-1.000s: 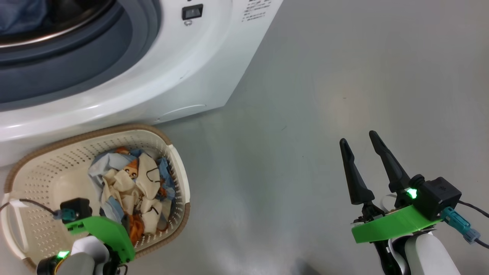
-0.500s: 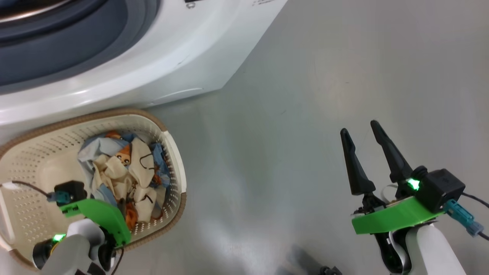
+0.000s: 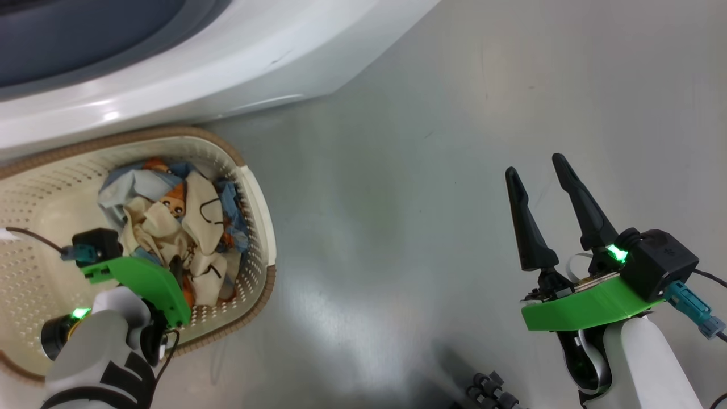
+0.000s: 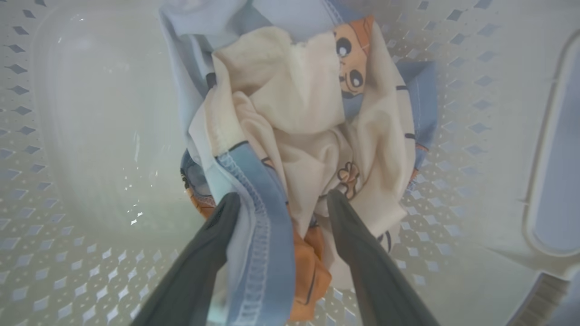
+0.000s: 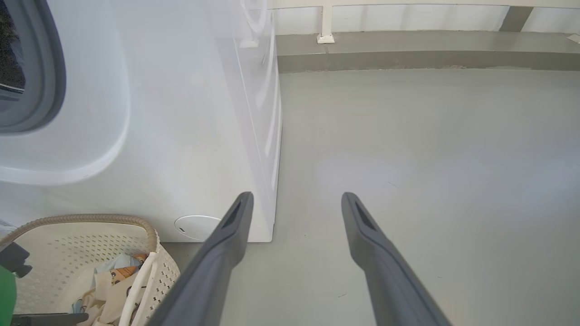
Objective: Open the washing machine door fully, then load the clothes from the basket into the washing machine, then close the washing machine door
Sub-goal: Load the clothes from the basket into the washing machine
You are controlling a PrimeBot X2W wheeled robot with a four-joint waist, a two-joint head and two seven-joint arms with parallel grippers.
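The cream basket (image 3: 258, 227) sits on the floor against the white washing machine (image 3: 227, 68), whose grey gasket (image 3: 85, 40) shows at the top left. Crumpled clothes (image 3: 182, 227) of cream, light blue and orange lie in it. My left gripper (image 3: 176, 272) is down inside the basket. In the left wrist view it is open (image 4: 283, 199), its fingers straddling the clothes (image 4: 294, 113), with a blue hem and orange fabric between them. My right gripper (image 3: 535, 165) hangs open over bare floor, far right of the basket. The door is out of view.
Grey floor stretches to the right of the machine up to a low kerb (image 5: 408, 45). A round white cap (image 5: 197, 225) sits low on the machine's front. The basket (image 5: 90, 219) lies at the lower left in the right wrist view. A dark ribbed part (image 3: 488, 392) pokes in at the bottom.
The whole head picture has slid upward, so the camera has tilted down. My left gripper stays over the clothes in the basket, and the right stays open.
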